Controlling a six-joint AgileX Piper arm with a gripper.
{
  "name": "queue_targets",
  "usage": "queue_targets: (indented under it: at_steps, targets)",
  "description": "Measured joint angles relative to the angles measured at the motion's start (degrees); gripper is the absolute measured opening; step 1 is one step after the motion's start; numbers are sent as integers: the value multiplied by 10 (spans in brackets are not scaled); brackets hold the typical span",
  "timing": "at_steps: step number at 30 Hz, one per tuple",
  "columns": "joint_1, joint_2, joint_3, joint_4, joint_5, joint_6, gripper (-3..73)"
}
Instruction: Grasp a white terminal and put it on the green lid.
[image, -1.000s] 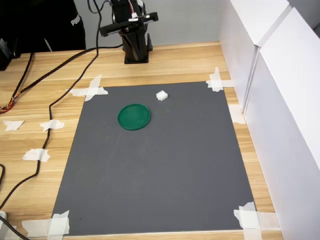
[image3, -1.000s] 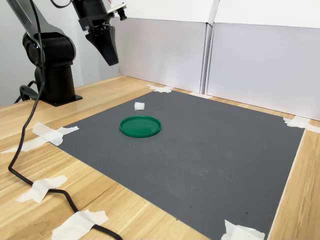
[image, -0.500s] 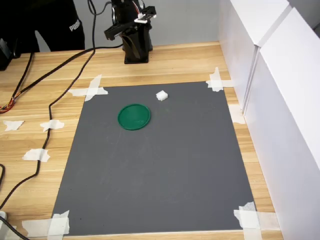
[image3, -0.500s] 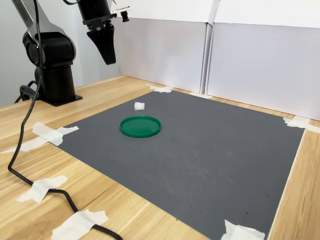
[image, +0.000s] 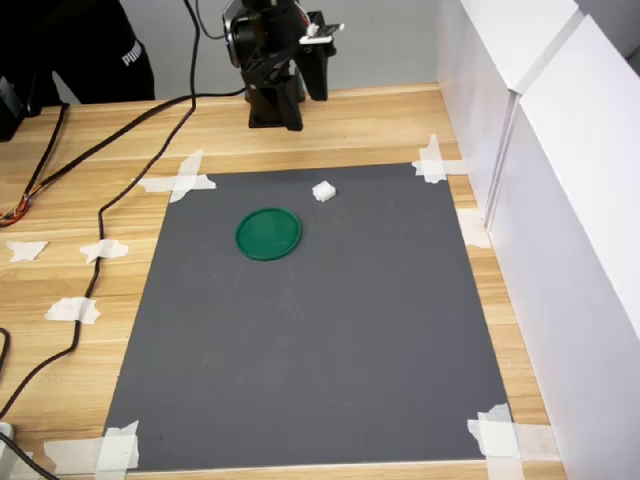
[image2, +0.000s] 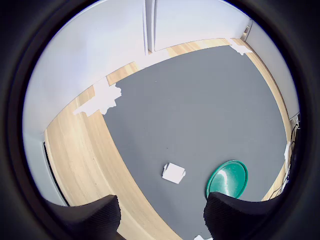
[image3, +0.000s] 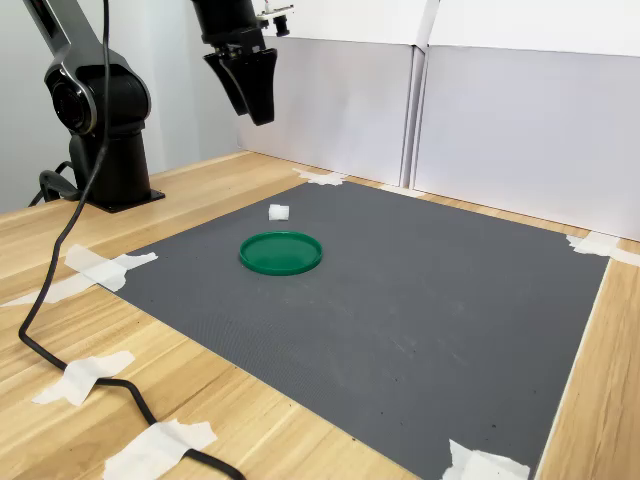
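Gripper (image3: 256, 108) raised, jaws seemingly spread, empty; white terminal (image: 323, 191) beside green lid (image: 268, 234).

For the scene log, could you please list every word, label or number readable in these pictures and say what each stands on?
"PUMA": white letters on the black garment of a person behind the table, in the first exterior view.
No other text is readable on the arm, mat, tape or white panels.
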Motion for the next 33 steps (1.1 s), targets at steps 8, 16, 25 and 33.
queue_targets:
  at_steps: [8, 16, 25, 33]
  targets:
    - [11, 62, -1, -19, -35, 22, 699]
    - [11, 92, -1, -20, -82, -15, 686]
    - [122, 92, -1, -73, -90, 79, 684]
    - [130, 108, 6, -99, -95, 140, 684]
